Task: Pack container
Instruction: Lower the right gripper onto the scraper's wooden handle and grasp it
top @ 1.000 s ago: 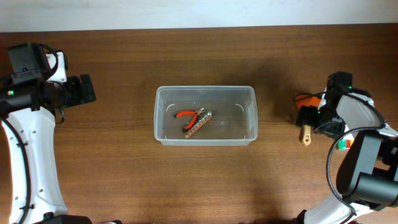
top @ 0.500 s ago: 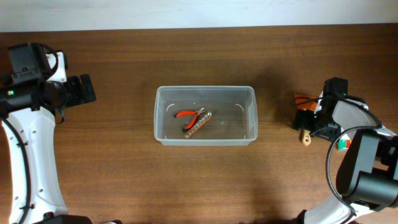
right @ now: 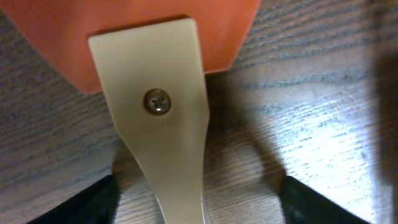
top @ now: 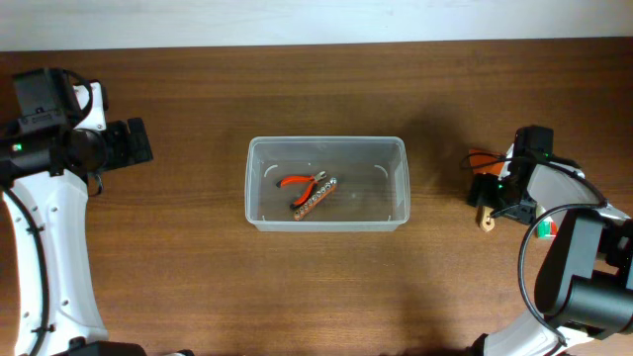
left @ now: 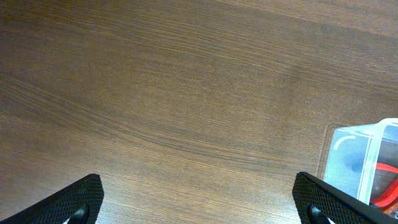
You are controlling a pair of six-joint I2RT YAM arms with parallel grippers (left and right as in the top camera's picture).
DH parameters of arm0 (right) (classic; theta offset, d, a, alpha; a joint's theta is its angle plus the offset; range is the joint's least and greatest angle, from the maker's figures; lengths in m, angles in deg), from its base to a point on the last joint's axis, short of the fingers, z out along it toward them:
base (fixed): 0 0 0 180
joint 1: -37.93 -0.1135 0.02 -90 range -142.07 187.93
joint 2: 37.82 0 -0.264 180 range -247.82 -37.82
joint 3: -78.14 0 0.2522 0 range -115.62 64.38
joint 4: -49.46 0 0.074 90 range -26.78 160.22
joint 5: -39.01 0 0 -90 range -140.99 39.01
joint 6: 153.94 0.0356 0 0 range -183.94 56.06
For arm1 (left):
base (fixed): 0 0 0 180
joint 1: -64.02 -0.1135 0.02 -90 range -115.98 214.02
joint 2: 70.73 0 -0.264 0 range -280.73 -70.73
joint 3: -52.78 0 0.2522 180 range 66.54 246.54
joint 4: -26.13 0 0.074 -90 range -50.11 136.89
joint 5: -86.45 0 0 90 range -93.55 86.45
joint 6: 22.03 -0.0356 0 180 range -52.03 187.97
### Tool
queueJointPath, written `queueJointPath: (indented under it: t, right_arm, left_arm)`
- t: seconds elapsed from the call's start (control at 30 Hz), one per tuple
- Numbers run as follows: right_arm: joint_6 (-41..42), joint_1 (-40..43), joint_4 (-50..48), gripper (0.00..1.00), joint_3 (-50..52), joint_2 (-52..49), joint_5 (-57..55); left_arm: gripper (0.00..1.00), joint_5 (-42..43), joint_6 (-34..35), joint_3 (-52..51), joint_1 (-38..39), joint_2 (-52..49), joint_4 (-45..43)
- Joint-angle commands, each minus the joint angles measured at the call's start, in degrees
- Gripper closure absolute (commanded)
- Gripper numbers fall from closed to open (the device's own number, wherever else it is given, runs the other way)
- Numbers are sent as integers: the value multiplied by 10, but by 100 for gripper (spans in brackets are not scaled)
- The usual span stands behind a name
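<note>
Overhead, the container [top: 326, 141] sits mid-table holding orange pliers [top: 300, 181], well apart from the right gripper [top: 485, 201], which hangs over a spatula [top: 486, 220]. Left wrist: the left gripper [left: 202, 202] gapes wide, empty, with the container's corner nearby. Right wrist: fingers [right: 93, 199] spread either side of the pale handle [right: 155, 143], not yet gripping it. Best to close squarely below the screw [right: 155, 101], then lift clear.

Wooden table [top: 198, 277] under container [top: 251, 188], scraper [top: 486, 219]
</note>
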Motion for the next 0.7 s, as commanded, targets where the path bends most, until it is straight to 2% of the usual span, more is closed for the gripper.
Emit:
queueJointPath:
  t: [0.0, 0.07, 0.17, 0.23, 0.37, 0.67]
  right_arm:
    - [1, -4, 3, 26, 21, -16, -14]
    - [1, -4, 3, 31, 21, -16, -14]
    - [1, -4, 3, 48, 21, -16, -14]
    - [1, -4, 3, 56, 21, -17, -14]
    - [1, -4, 3, 59, 21, -16, -14]
    - [1, -4, 5, 74, 21, -16, -14]
  left_arm:
    - [1, -6, -9, -7, 1, 6, -2]
    - [1, -6, -9, -7, 1, 6, -2]
    - [1, -6, -9, -7, 1, 6, -2]
    - [1, -6, -9, -7, 1, 6, -2]
    - [1, -6, -9, -7, 1, 6, -4]
    - [1, -6, -9, -7, 1, 6, -4]
